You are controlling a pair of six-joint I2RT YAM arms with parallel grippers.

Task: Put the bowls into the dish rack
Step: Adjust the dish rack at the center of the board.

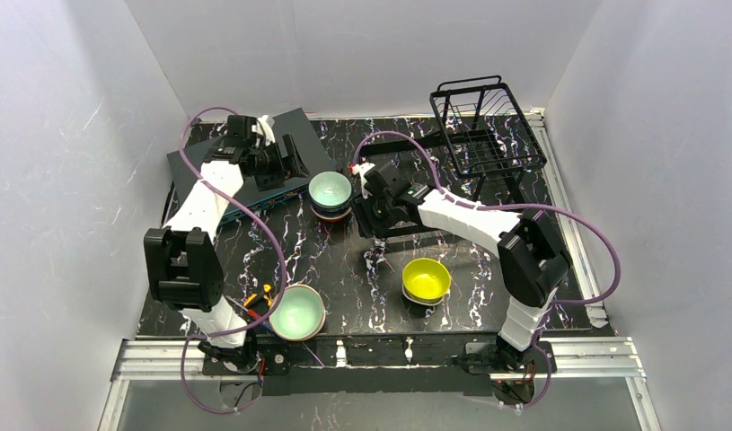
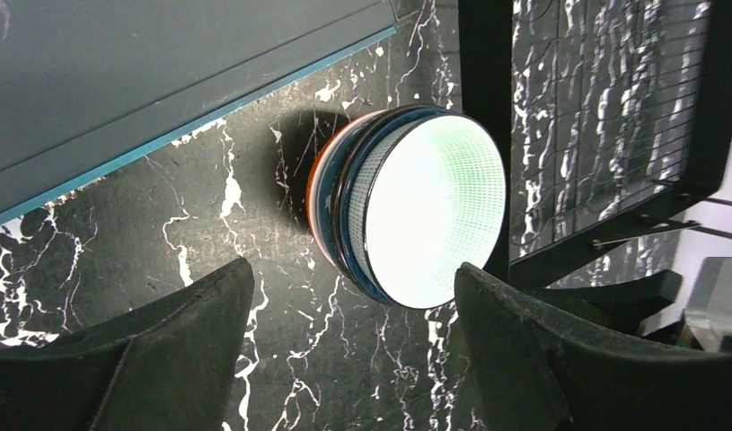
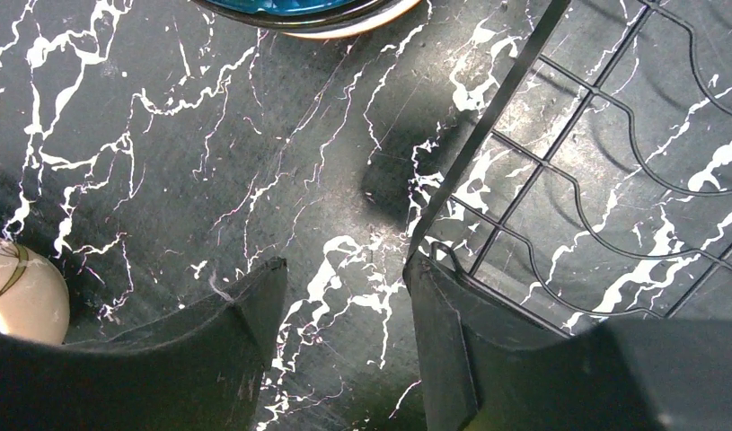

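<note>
A stack of bowls [image 1: 330,194] with a mint-green one on top stands mid-table; in the left wrist view the stack [image 2: 416,211] lies just ahead of my fingertips. My left gripper [image 1: 290,163] [image 2: 353,278] is open, with only marble between its fingers. My right gripper [image 1: 373,214] [image 3: 344,274] is open too, just right of the stack [image 3: 308,11]. Its right finger [image 3: 434,305] rests against the edge of the dish rack's wire base [image 3: 595,153]. The black dish rack [image 1: 486,126] [image 2: 613,108] stands at the back right. A yellow bowl [image 1: 427,279] and a mint-green bowl [image 1: 297,312] sit near the front.
A dark grey flat box [image 1: 241,153] [image 2: 146,81] lies at the back left, beside my left gripper. A beige bowl [image 3: 21,292] shows at the left edge of the right wrist view. Purple cables loop over both arms.
</note>
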